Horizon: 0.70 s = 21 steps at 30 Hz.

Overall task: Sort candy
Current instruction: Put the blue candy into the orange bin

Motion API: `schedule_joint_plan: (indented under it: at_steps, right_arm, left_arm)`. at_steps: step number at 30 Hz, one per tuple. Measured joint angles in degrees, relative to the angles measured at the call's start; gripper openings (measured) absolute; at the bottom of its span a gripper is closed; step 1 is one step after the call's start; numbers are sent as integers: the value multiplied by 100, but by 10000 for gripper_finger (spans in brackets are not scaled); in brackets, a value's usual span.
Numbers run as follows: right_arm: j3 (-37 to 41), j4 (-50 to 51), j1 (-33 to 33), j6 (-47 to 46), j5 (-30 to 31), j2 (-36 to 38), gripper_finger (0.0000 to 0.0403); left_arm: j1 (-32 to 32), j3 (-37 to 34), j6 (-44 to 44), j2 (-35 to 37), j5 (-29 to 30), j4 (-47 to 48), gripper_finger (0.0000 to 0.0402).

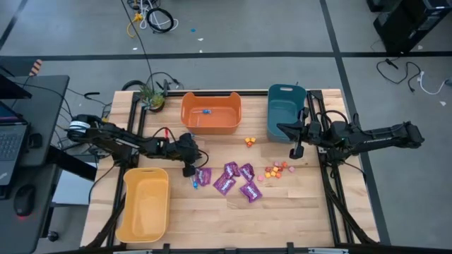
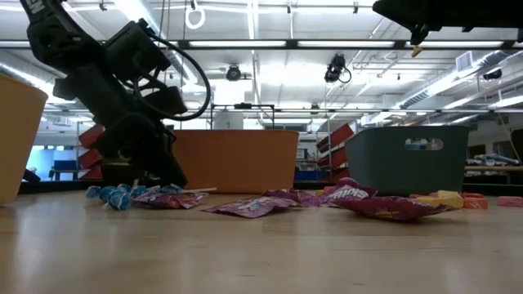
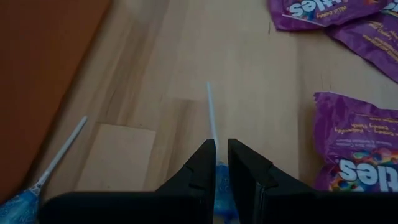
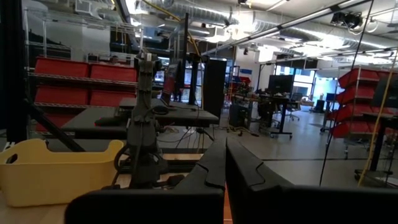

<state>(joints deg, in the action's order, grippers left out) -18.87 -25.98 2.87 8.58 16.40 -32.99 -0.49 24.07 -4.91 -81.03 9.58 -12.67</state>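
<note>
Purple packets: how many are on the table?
5 purple packets: one beside the left gripper, two mid-table, two nearer the front; overlaps may hide more.

Lying flat mid-frame in the high view: shiny purple packets [image 1: 235, 180], clustered and overlapping. Sitting just right of them, tiny orange, red and pink pieces [image 1: 277, 170]; a few more [image 1: 250, 142] resting above, toward the upper centre. Lying at the cluster's left edge, blue-wrapped lollipops [image 1: 194, 183], thin white sticks showing.
</note>
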Motion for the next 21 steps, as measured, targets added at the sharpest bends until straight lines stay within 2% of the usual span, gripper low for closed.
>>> schedule_joint_plan:
  at_steps: [13,21]
  right_arm:
    - [0,0,0,-2,0,0,0]
    - [0,0,0,7,0,0,0]
  left_arm:
    - [0,0,-17,0,-38,2,51]
    - [0,0,-225,4,-46,-88,108]
